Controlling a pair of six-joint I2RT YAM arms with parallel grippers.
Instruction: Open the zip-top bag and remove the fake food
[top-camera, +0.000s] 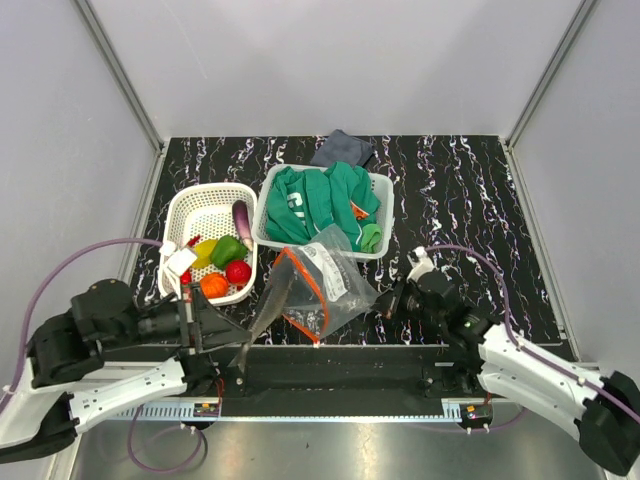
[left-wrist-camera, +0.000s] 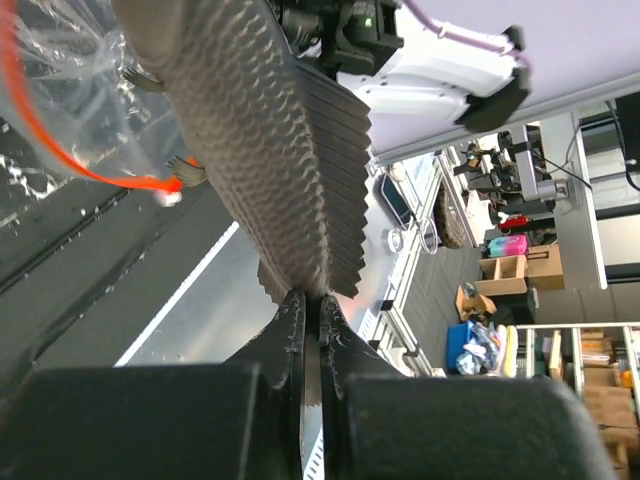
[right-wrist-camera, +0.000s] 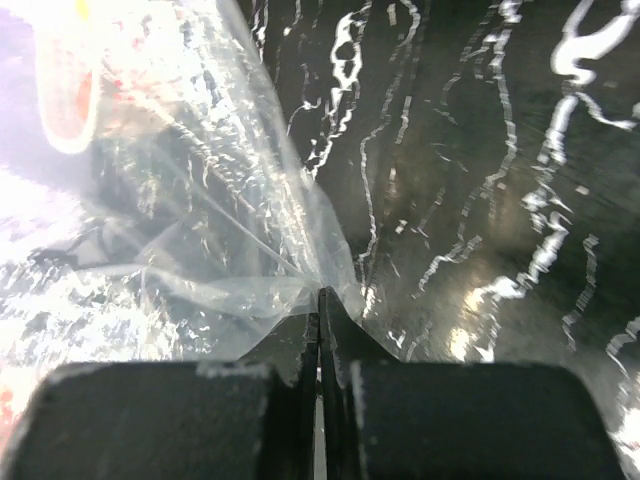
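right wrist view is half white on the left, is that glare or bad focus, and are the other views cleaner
Right wrist: glare; the zip-top bag blows out to white at upper left, and the glossy table throws bright streaks. Left wrist: a grey scaly toy fish near the lens fills the middle, no glare. Top external: even light, sharp, only small glints on the bag.

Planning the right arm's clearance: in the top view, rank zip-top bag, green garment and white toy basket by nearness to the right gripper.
1. zip-top bag, pinched in the right gripper.
2. green garment, beyond it, centre.
3. white toy basket, far left.
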